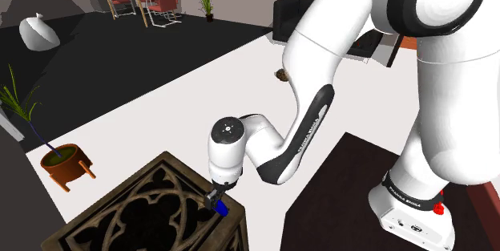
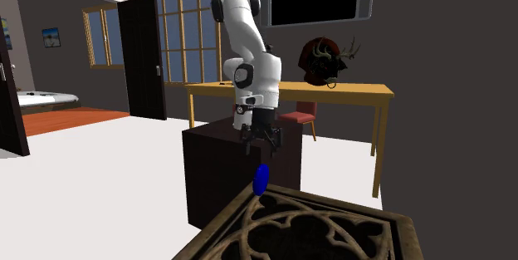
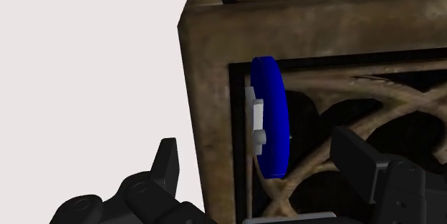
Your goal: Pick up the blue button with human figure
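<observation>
Blue button point(image 3: 272, 119) stands on edge at the carved wooden bench's point(image 1: 104, 219) corner. Tool point(image 2: 261, 145) is just above it, fingers spread wide, no contact.

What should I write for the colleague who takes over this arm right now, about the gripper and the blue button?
Gripper: open, one finger on each side of the blue button, neither touching it.
Blue button: stands on its edge at a corner of the carved table, just below the gripper in the second exterior view.
Done: the gripper is lined up over the button.
Left: lower if needed, close on the button, lift it.
</observation>
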